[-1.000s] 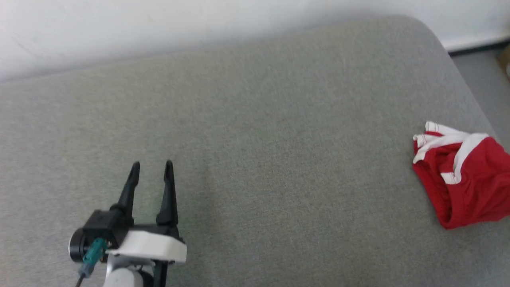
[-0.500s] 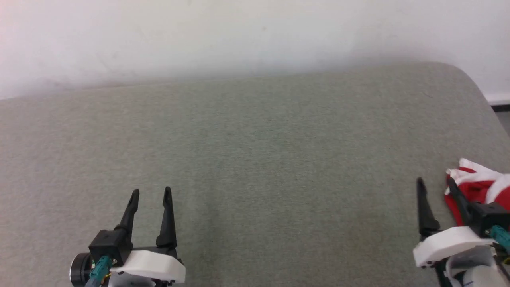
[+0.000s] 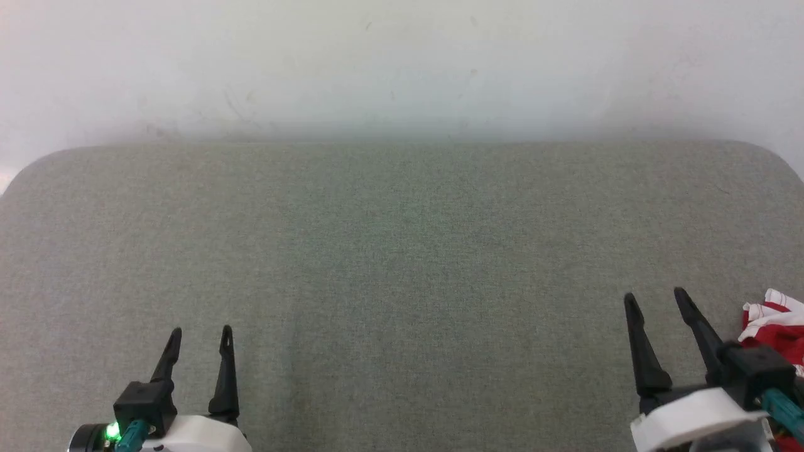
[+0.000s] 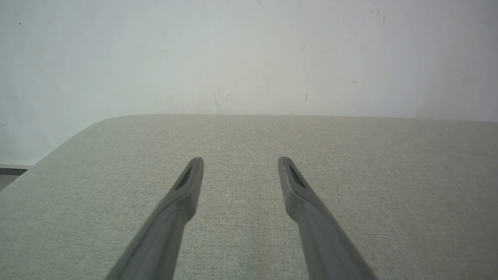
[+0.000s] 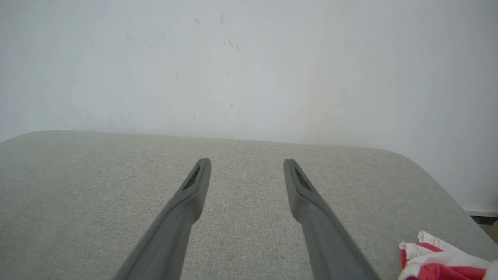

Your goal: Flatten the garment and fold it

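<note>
Shorts [image 3: 776,317], bright red with white trim, lie crumpled at the right edge of a grey cloth-covered desk [image 3: 402,238], just beside the right pincer [image 3: 654,295]. Its fingers are spread wide and hold nothing. The left pincer [image 3: 201,331], well apart on the other side, is likewise wide open and empty. The thin fabric looks light, limp and prone to slide and bunch; a pinch on a white-trimmed hem or the waistband edge would probably spread it best. The head view sets both pincers on one desk. The right wrist view catches red-and-white folds at its lower right, and the left wrist view looks past the desk's rounded corner to a white wall [image 4: 249,58].
</note>
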